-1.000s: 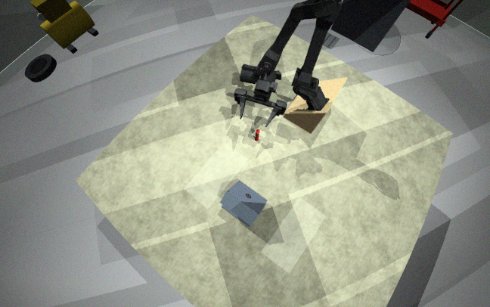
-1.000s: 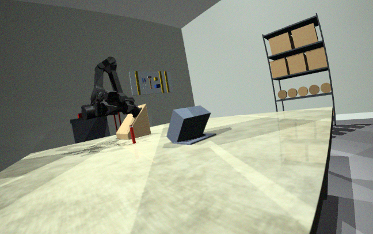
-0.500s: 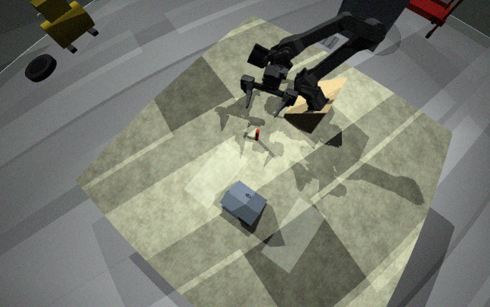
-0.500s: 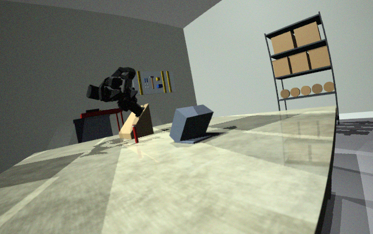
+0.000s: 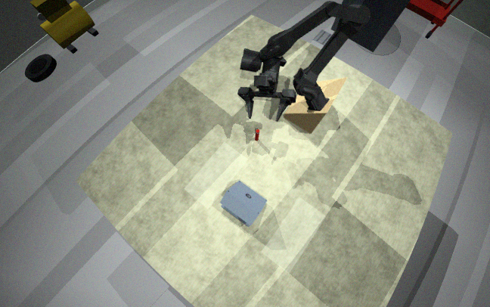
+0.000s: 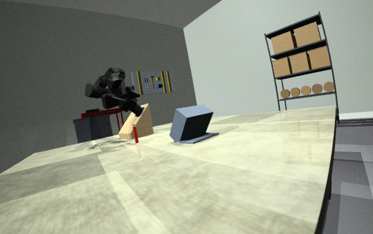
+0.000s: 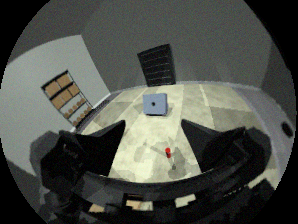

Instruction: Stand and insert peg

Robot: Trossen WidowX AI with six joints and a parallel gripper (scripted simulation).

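Peg: slim red cylinder w/ white band near its top end (image 5: 257, 135) (image 6: 135, 134) (image 7: 168, 153), upright on tbl, plain end down, nothing touching it.
Gripper: black parallel-jaw gripper (image 5: 264, 118) (image 7: 153, 121), jaws spread wide, nothing btwn them; raised above tbl, apart from peg.
Arm: black jointed arm (image 5: 289, 37) (image 6: 115, 82), reaching over near edge of tbl, its elbow section folded above the wood wedge in top view.
Panel: blue-grey sloped block w/ one dark round hole in its face (image 5: 242, 204) (image 6: 179, 122) (image 7: 159, 106), on tbl, well apart from peg; hole unfilled, peg not in it.
Wedge: tan wooden sloped block (image 5: 304, 122) (image 6: 147, 124), on tbl, partly hidden by arm in top view.
Tbl: pale yellowish top w/ mottled patches (image 5: 212, 261) (image 6: 201, 184) (image 7: 187, 107), shadows across it.
Bkgd: tall dark-framed shelf rack (image 6: 332, 75) w/ tan boxes, by pale wall.
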